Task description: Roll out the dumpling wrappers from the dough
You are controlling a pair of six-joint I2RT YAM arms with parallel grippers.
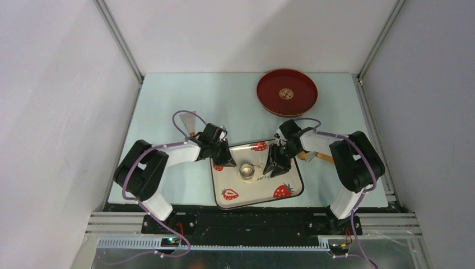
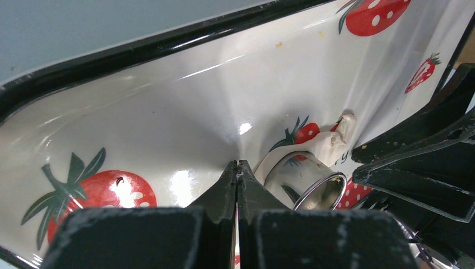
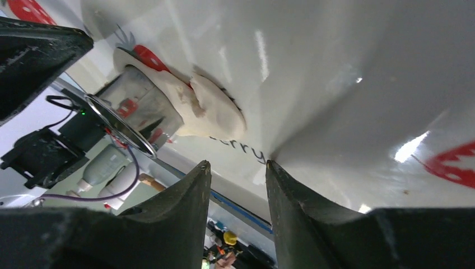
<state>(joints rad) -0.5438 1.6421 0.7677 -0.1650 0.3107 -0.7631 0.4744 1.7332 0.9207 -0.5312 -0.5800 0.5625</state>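
Observation:
The dough (image 3: 210, 109) is a flattened cream sheet on the strawberry-patterned plate (image 1: 280, 178), lying under and around the steel ring cutter (image 1: 246, 171), which stands on it. My left gripper (image 2: 237, 163) is shut and empty, tips touching the plate just left of the cutter (image 2: 305, 182) and the dough (image 2: 330, 143). My right gripper (image 3: 237, 165) is open with nothing between its fingers, and hovers just right of the cutter (image 3: 131, 112). In the top view the left gripper (image 1: 219, 158) and right gripper (image 1: 275, 165) flank the cutter. No dumpling wrappers are in view.
A red round tray (image 1: 287, 92) with a gold emblem sits at the back right. A tan wooden roller (image 1: 318, 158) lies partly under the right arm. A pale flat tool (image 1: 190, 119) lies behind the left arm. The plate has a raised black rim (image 2: 140, 50).

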